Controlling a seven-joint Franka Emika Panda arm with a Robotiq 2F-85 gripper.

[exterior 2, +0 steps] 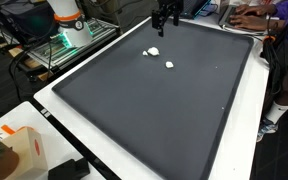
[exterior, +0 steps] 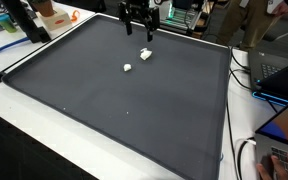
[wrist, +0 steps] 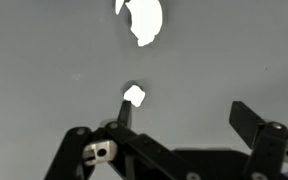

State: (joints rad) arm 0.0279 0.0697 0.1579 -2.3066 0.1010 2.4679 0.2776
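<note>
The end effector [exterior: 138, 37] hangs with its jaws spread wide and nothing between them above the far part of the dark mat [exterior: 134, 115] that covers the table [exterior: 24, 115]. Three white scraps lie on the mat below it, one a sliver right beside the larger lump. The larger white lump [exterior: 146, 54] lies closest beneath the fingers in both exterior views, and the small white piece [exterior: 127, 68] is a little further toward the mat's middle. In the wrist view the small white piece [wrist: 134, 95] shows just beside one fingertip [wrist: 123, 108], while the lump [wrist: 141, 20] sits at the top edge, partly cut off. No scrap is centred between the fingers. To grasp well from here, I would first shift sideways until the chosen scrap sits midway in the gap, and only then descend straight down. The scraps look light and crumpled, so a fingertip brushing one would probably flick it away. The tips need to come down almost to the mat before closing — slowly, since there is little height to catch.
</note>
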